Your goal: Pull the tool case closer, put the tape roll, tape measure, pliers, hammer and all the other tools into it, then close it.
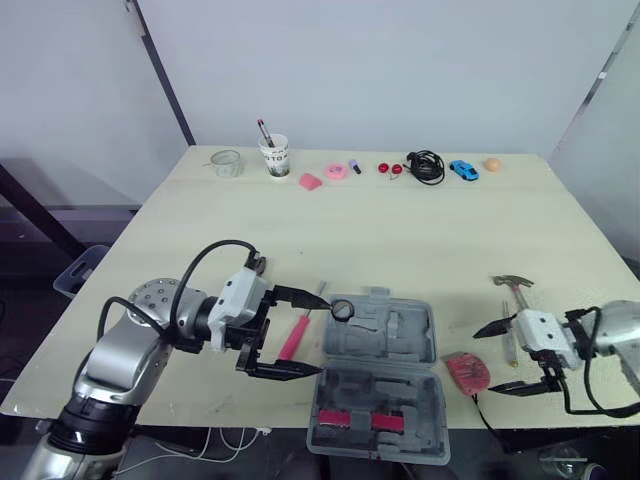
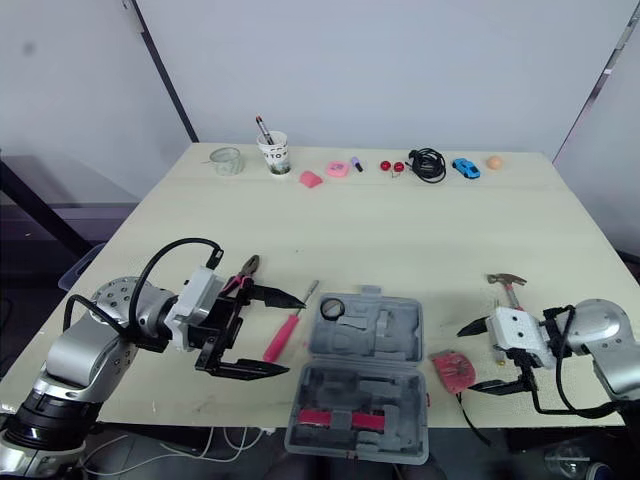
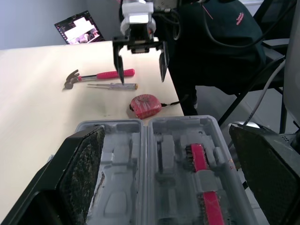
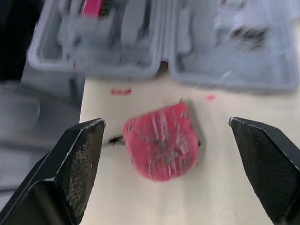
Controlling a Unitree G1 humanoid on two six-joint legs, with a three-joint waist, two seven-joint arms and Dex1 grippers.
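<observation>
Nearest, the tool case (image 1: 380,375) lies open at the near edge of the desk (image 1: 400,230), both grey halves facing up. A pink-red insert sits in the near half.

The left gripper (image 1: 322,336) is just left of the case, jaws wide and empty. The pink-handled screwdriver (image 2: 283,335) lies on the desk and shows between them.

The right gripper (image 1: 480,362) is right of the case, jaws wide and empty, aimed at the red tape measure (image 4: 161,143). The tape measure lies on the desk just beside the case.

Farther out, the pliers (image 2: 243,270) lie beside the left gripper. The black tape roll (image 1: 342,309) rests at the far-left corner of the case. The hammer (image 1: 515,287) and a slim screwdriver (image 3: 112,86) lie beside the right gripper.

Along the far edge stand a cup (image 1: 276,156), a black cable (image 1: 428,166) and a blue toy car (image 1: 463,170).
</observation>
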